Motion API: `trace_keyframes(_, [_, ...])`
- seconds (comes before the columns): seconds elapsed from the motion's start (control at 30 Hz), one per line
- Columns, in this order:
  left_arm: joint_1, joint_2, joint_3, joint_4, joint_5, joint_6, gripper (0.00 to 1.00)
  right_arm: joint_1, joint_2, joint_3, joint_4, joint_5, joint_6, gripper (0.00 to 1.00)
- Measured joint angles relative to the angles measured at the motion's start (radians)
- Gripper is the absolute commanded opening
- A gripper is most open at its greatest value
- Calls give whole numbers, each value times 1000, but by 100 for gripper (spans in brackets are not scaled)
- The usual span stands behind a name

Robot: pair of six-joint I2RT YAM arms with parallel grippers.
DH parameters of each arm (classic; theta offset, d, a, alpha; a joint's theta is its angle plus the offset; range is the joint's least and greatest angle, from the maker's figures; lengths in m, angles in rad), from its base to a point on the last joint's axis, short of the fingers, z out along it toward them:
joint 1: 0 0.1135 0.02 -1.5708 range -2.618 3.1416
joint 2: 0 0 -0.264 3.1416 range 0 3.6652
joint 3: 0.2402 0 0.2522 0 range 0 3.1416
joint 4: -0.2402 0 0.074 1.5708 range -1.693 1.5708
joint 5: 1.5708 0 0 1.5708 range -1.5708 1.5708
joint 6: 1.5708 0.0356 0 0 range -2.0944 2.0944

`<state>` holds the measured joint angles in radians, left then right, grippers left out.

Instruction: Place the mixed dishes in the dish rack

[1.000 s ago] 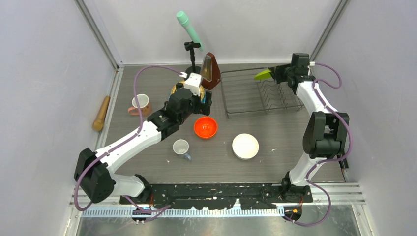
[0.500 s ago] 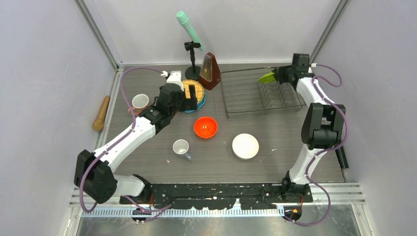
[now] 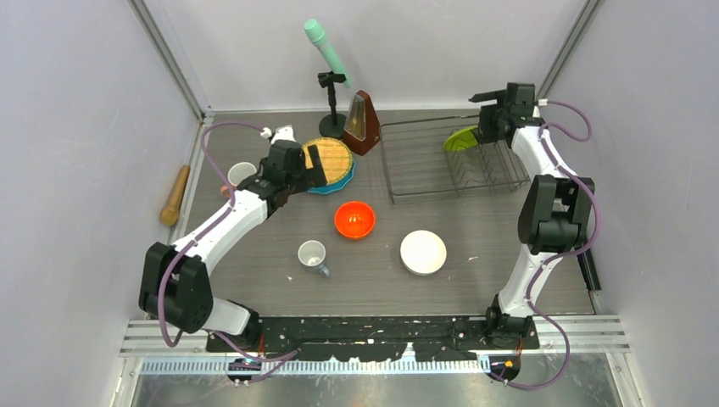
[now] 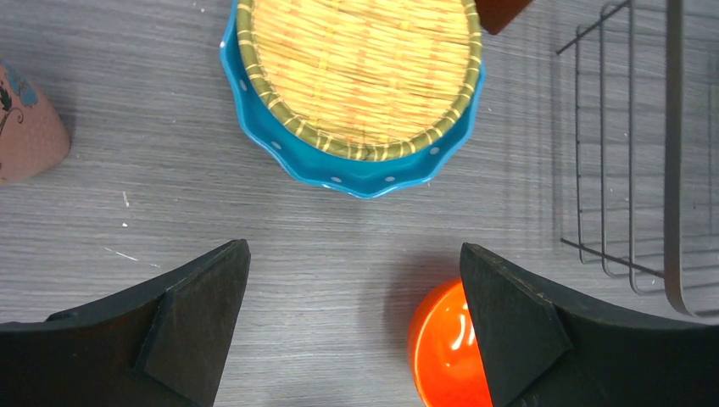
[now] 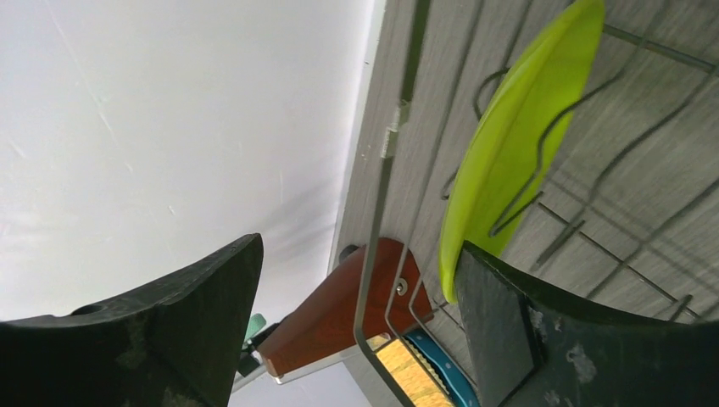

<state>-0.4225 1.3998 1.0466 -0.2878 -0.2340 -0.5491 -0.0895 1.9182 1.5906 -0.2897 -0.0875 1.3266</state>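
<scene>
- Left gripper (image 4: 352, 339): fingers (image 4: 195, 326) spread wide, with only bare table (image 4: 339, 254) between the tips.
- Straight ahead of the tips: blue plate (image 4: 356, 174) lying flat, with the yellow plate (image 4: 356, 68) nested on it. The far rims of both are cut off by the frame.
- Orange bowl (image 4: 441, 348) sits at the inner edge of one finger. Most of it is hidden behind that finger and the frame bottom.
- Mug (image 4: 25, 127) lies outside the other finger, and only a slice shows at the frame edge. Its handle is not visible here.
- Rack (image 4: 627, 170) is ahead and outside the bowl-side finger. Only its corner wires are in view.
- Metronome (image 4: 500, 10): a brown sliver past the plates.
- Right gripper (image 5: 356, 331): fingers (image 5: 517, 339) apart, gripping nothing.
- Green plate (image 5: 517, 144) stands on edge among the rack prongs, leaning, ahead of one fingertip. Its lower rim passes behind that tip, so I cannot tell if they touch.
- Through the gap between these fingers: the rack's rim wire, then the metronome, then a scrap of the blue plate.
- Overhead view only: white bowl (image 3: 423, 252) and cup (image 3: 312, 253) sit on the table, well apart from both grippers. The cup's pose is hard to read.
- Rolling pin (image 3: 175, 195) lies far outside the left gripper, by the wall.
</scene>
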Motion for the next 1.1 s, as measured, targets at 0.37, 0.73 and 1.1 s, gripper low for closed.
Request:
trace_keyframes(0.37, [76, 60, 0, 4, 29, -50, 96, 0, 80, 131, -18, -4, 2, 88])
trace_keyframes(0.73, [157, 164, 39, 29, 48, -126, 81, 0, 98, 159, -32, -19, 4, 88])
trace_keyframes(1.1, [169, 324, 128, 53, 75, -193, 71, 0, -72, 66, -47, -28, -8, 88])
